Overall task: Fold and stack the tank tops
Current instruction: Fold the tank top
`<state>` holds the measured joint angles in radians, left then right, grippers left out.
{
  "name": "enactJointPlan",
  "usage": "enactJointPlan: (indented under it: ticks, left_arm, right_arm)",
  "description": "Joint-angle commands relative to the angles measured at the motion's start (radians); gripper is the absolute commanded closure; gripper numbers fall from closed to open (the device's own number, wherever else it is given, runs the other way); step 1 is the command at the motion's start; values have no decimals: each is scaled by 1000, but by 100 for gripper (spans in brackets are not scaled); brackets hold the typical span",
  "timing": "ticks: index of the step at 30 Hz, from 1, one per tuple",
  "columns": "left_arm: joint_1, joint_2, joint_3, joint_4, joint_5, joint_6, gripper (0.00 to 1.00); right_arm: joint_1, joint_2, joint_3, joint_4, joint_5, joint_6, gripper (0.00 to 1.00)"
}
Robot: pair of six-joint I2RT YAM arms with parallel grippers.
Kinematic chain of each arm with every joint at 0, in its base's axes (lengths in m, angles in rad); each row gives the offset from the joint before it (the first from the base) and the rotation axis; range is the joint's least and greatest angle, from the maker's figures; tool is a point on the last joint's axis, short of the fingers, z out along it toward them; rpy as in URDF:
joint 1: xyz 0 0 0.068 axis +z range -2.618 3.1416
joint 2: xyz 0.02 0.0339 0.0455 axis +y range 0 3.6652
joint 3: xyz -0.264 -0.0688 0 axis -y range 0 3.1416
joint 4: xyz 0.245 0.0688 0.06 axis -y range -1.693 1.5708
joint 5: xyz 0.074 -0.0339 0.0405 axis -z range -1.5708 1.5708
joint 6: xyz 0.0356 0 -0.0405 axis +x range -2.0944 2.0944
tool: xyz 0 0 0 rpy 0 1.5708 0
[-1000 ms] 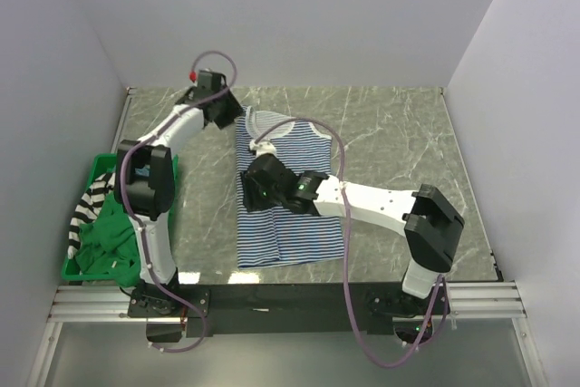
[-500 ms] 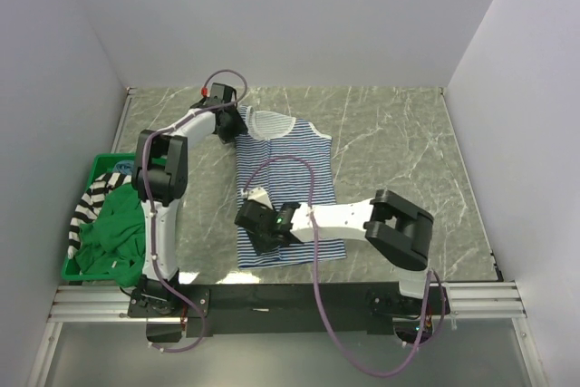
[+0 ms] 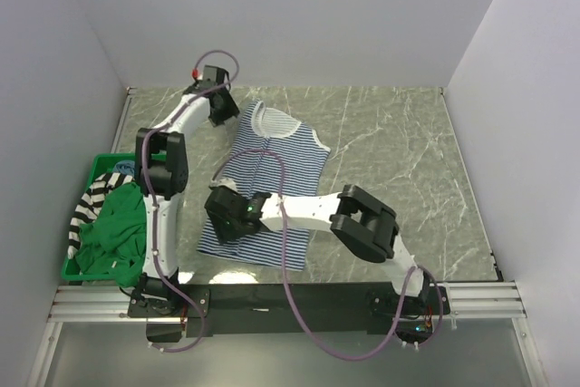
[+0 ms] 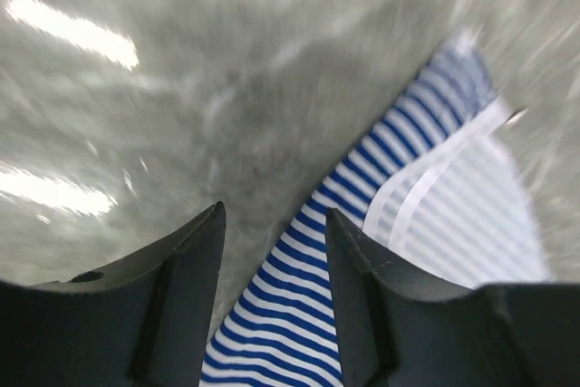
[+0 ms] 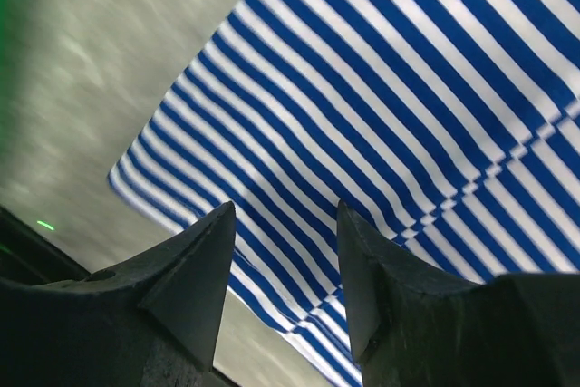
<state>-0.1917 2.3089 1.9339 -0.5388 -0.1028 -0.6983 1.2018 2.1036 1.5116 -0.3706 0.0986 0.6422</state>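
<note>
Left wrist view blurred — left hand [image 4: 274,215], right hand [image 5: 285,209] gape above striped top [image 3: 299,165].

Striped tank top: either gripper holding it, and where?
Nothing looks clamped. The left gripper is open just left of a strap of the striped tank top; the right gripper is open over its hem.

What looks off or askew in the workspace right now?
The navy-white striped tank top lies diagonally rather than square, with its hem swung to the near left and its neckline at the far side. In the green bin, the black-white striped top seems to drape over the left rim. Nothing looks damaged.
</note>
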Motion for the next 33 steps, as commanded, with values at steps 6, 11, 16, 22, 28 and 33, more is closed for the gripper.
enactJointPlan:
  ticks: [6, 11, 16, 22, 28, 33]
  left_arm:
    - [55, -179, 146, -30, 9, 40, 44]
    - [41, -348, -49, 51, 52, 7, 46]
    - [-60, -531, -286, 109, 51, -7, 51]
    - [-357, -695, -620, 109, -35, -30, 57]
    - [-632, -795, -832, 51, -115, -87, 59]
    - [-810, -784, -918, 53, -127, -150, 56]
  right_arm:
    - [-85, -49, 82, 137, -34, -6, 43]
    - [-195, -287, -110, 151, 13, 23, 42]
    - [-410, -481, -252, 116, 21, 25, 44]
    - [-709, -438, -303, 130, -46, -4, 46]
    - [-824, -261, -245, 173, -146, -26, 46]
    - [-863, -177, -191, 176, -131, -18, 45]
